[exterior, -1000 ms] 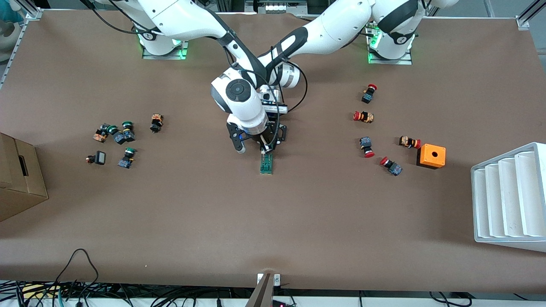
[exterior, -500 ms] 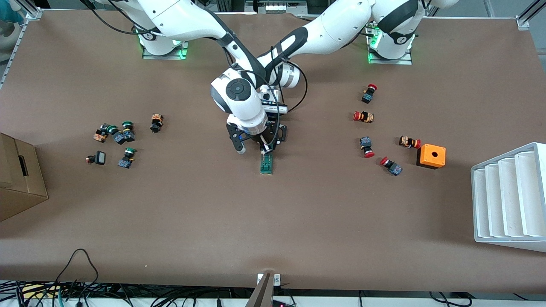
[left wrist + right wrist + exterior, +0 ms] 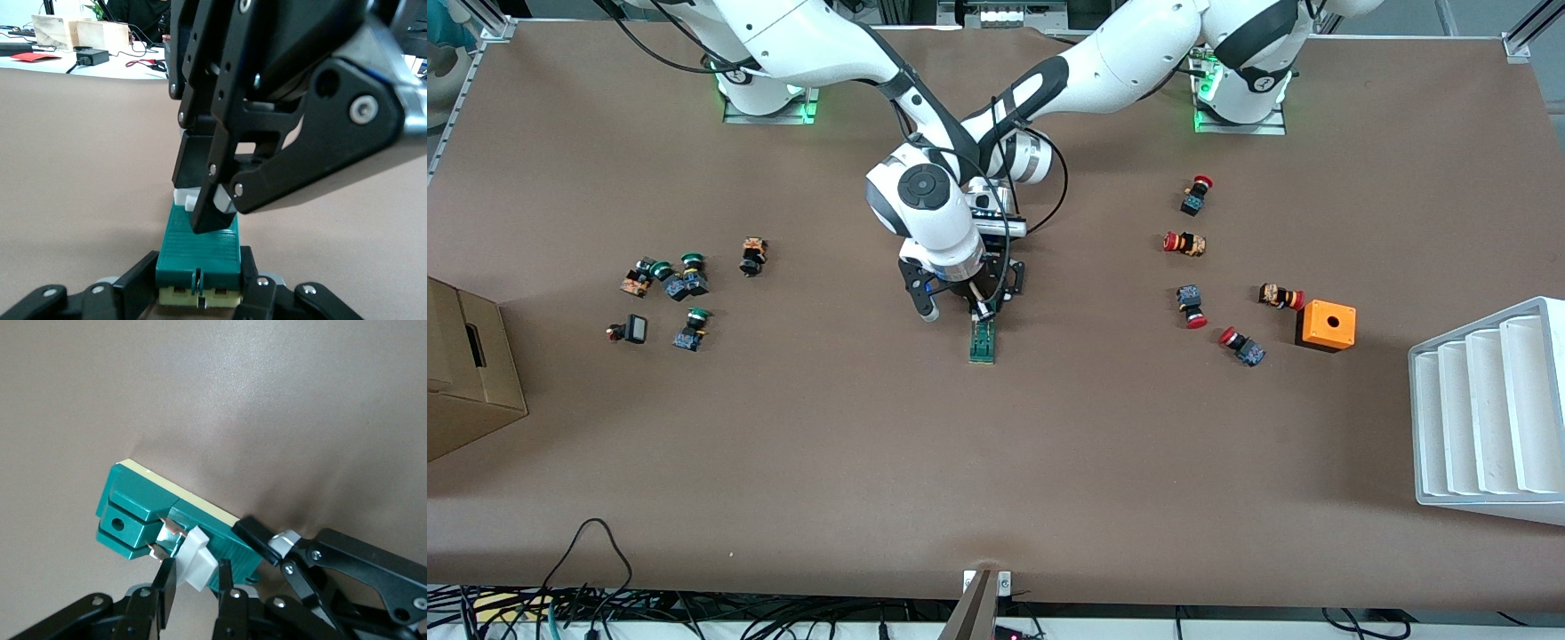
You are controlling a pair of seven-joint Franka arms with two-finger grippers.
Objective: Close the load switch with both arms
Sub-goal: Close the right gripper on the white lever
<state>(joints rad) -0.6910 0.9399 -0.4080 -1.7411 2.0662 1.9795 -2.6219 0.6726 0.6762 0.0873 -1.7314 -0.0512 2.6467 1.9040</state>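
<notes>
The dark-green load switch [image 3: 983,342] lies flat at the table's middle. In the left wrist view, my left gripper [image 3: 198,285] is shut on one end of the switch [image 3: 200,243], a finger against each long side. In the front view it is partly hidden under the right arm's hand. My right gripper [image 3: 195,579] reaches down onto the switch [image 3: 137,507], with its fingers partly open on either side of the white sliding piece [image 3: 198,561]. It also shows in the front view [image 3: 974,309].
Several red-capped buttons [image 3: 1192,307] and an orange box [image 3: 1326,324] lie toward the left arm's end, with a white rack [image 3: 1489,413] at that edge. Green-capped buttons [image 3: 680,284] and a cardboard box [image 3: 467,369] lie toward the right arm's end.
</notes>
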